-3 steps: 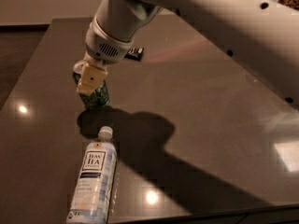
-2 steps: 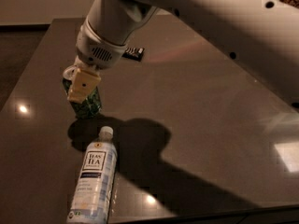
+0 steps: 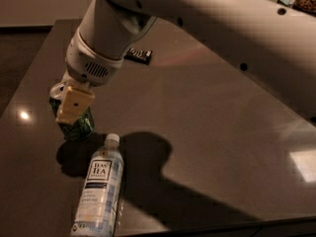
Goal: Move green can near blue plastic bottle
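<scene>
The green can is at the left of the dark table, tilted, with its silver top to the upper left. My gripper is shut on it; a beige finger pad lies across its front, and the other finger is hidden behind the can. The blue plastic bottle lies on its side at the front, its white cap pointing up toward the can, a short gap below and right of it. I cannot tell whether the can's base touches the table.
A flat dark snack bar lies further back on the table, behind my arm. My white arm crosses the top of the view from the right. The table's left and front edges are close to the can and bottle.
My gripper has carried the green can to the left and toward the front, closer to the bottle's cap. The bottle has not moved.
</scene>
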Tool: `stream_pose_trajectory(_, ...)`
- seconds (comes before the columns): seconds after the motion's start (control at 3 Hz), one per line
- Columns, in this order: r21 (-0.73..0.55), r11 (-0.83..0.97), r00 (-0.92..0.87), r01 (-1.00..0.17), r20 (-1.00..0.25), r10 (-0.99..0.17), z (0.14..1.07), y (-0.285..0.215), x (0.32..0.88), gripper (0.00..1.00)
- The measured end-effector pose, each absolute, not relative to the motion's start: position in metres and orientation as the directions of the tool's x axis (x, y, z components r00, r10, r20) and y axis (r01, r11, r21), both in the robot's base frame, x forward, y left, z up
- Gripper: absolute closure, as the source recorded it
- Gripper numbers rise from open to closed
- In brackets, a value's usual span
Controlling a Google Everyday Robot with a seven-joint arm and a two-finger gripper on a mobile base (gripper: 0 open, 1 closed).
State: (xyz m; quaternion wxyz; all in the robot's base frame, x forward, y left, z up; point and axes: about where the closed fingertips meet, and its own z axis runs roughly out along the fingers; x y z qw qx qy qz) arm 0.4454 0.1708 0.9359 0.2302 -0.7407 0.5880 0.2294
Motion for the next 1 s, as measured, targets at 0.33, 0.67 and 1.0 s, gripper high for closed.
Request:
stream_pose_trajectory(0.33, -0.078, -0.221, 0.222, -0.972, -0.609, -0.762, 0.93, 0.174, 0.434, 0.87)
stream_pose_trajectory(0.67, -0.081, -0.227, 0.229, -0.97, -0.603, -0.764, 0.919, 0.173, 0.427, 0.63)
stream_pose_trajectory(1.0, -0.083, -0.231, 0.234, -0.969, -0.596, -0.768, 0.911, 0.17, 0.424, 0.4)
